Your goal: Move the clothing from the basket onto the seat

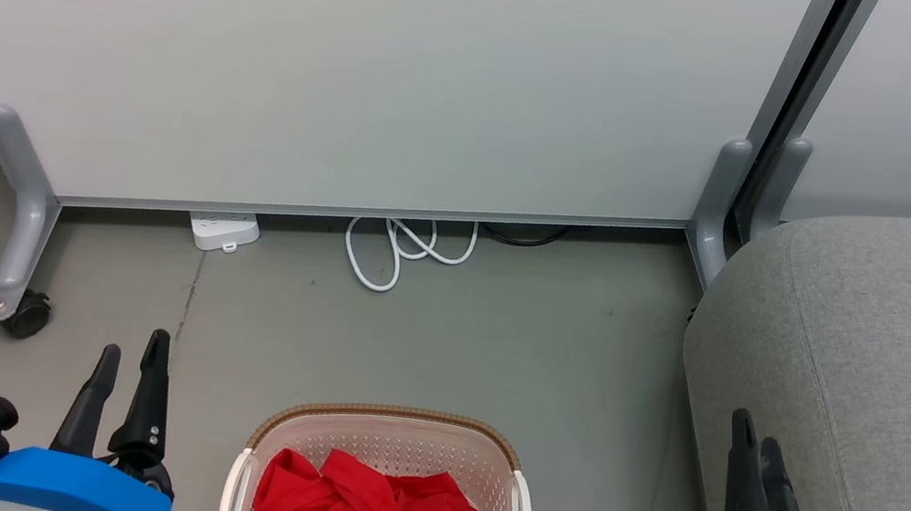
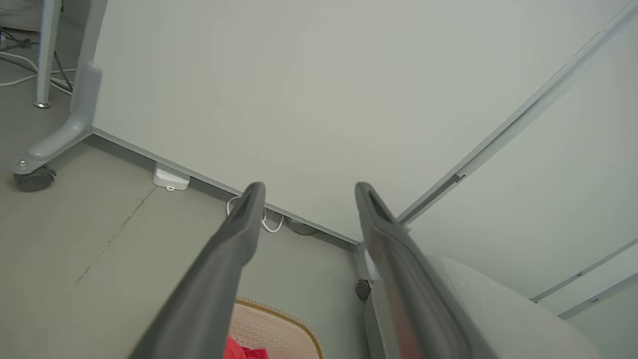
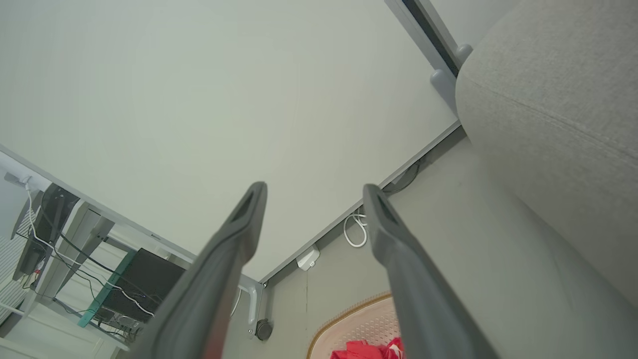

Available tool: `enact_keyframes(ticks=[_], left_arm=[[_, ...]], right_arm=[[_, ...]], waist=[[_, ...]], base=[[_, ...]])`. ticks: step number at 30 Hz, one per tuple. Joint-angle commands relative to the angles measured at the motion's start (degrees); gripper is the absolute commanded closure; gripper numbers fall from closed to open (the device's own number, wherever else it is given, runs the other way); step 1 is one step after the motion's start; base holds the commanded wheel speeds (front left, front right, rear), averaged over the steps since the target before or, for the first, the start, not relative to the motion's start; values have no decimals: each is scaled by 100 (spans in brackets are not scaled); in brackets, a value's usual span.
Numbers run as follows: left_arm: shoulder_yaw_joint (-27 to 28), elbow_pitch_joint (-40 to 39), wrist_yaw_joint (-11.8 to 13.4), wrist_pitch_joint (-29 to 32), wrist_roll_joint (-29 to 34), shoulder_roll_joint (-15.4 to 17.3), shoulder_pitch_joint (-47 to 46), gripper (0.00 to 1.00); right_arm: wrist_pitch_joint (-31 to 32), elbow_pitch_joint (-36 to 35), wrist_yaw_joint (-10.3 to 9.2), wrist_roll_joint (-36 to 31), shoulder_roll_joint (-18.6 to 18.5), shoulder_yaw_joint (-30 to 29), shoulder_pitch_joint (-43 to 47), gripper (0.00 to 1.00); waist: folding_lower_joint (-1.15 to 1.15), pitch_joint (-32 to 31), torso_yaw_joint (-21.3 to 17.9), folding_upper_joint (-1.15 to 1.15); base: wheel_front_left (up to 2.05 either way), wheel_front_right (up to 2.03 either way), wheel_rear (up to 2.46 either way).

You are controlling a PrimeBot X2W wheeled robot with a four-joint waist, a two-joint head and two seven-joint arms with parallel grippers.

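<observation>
Both grippers flank the basket [image 1: 391, 416], which sits on the floor at the near middle of the head view with the red clothing [image 1: 376, 510] bunched inside. The seat [image 1: 881, 364] rises just right of it, a short carry away. The left gripper [image 1: 137, 341] and right gripper [image 1: 757, 429] hang raised. In the left wrist view, that gripper's fingers stand well parted and empty above the basket rim. In the right wrist view they are likewise spread and hold nothing, probably readied for a reach down.

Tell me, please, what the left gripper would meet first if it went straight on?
The left gripper would probably meet the white panel first, near its lower edge; the way there looks free, though depth is unclear.
</observation>
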Motion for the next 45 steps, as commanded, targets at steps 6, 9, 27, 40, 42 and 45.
enact_keyframes(ticks=[6,9,27,40,42,45], left_arm=[[-107,-20,40,-145,519,81,-154,0],[-148,-5,47,-195,722,96,-161,0],[-322,28,79,-476,1859,134,-208,0],[-364,41,70,-647,2521,131,-214,0],[-372,44,60,-671,2616,127,-214,0],[-380,56,46,-707,2755,123,-211,0]], right_arm=[[-142,-26,1,-526,-33,75,-161,0],[-195,-19,0,-729,-33,102,-161,0],[-477,21,0,-1867,-23,239,-186,0],[-644,55,0,-2539,-19,311,-205,0],[-670,66,0,-2633,-19,322,-206,0],[-703,82,0,-2768,-18,345,-196,0]], waist=[[0,0,3,0],[0,2,2,0],[0,26,3,0],[0,36,2,0],[0,36,3,0],[0,36,1,0]], base=[[0,0,0],[0,0,0],[0,0,0],[0,0,0],[0,0,0],[0,0,0]])
